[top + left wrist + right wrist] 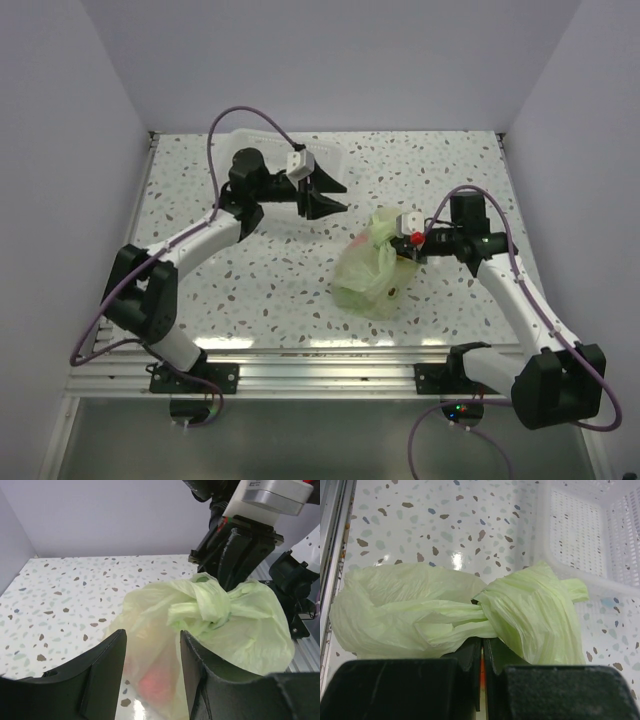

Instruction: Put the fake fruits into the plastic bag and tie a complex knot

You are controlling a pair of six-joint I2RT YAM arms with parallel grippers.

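Note:
The pale green plastic bag (368,272) lies on the table right of centre, its handles twisted into a knot (207,607), which also shows in the right wrist view (487,605). A red fruit (150,685) shows as a blur through the bag's skin; the other fruits are hard to make out inside. My right gripper (398,240) is shut on the bunched plastic at the knot, its tips (482,642) pressed together under it. My left gripper (335,195) is open and empty, raised behind and left of the bag; in its wrist view the jaws (150,635) frame the bag without touching it.
A clear-white plastic basket (580,530) stands at the back of the speckled table (250,280), just behind the left gripper (335,160). Walls close in the left, right and back. The metal rail (300,375) runs along the near edge.

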